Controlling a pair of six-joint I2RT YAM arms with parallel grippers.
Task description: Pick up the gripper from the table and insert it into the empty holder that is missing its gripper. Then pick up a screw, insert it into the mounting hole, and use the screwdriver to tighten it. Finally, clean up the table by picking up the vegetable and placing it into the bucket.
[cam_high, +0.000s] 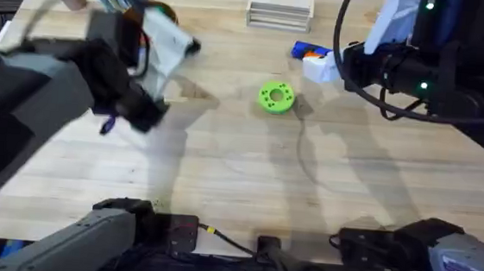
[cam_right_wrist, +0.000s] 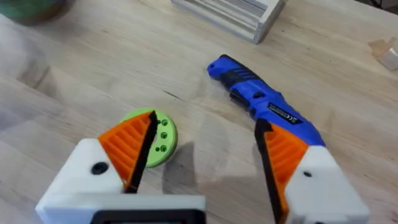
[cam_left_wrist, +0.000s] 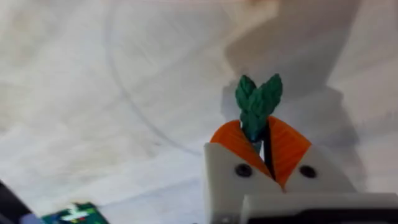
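Stage: final cleanup judged under way | small dark-green leafy toy vegetable (cam_left_wrist: pixel 258 104) is being held pinched between the orange pads of the left gripper (cam_left_wrist: pixel 264 144), lifted above the table's far left | bucket placement is being awaited | right gripper (cam_right_wrist: pixel 205 158) is being held open, empty, just above the bright blue cylindrical screwdriver (cam_right_wrist: pixel 261 102) lying far right | lime-green holed disc (cam_high: pixel 276 97) is lying centre.
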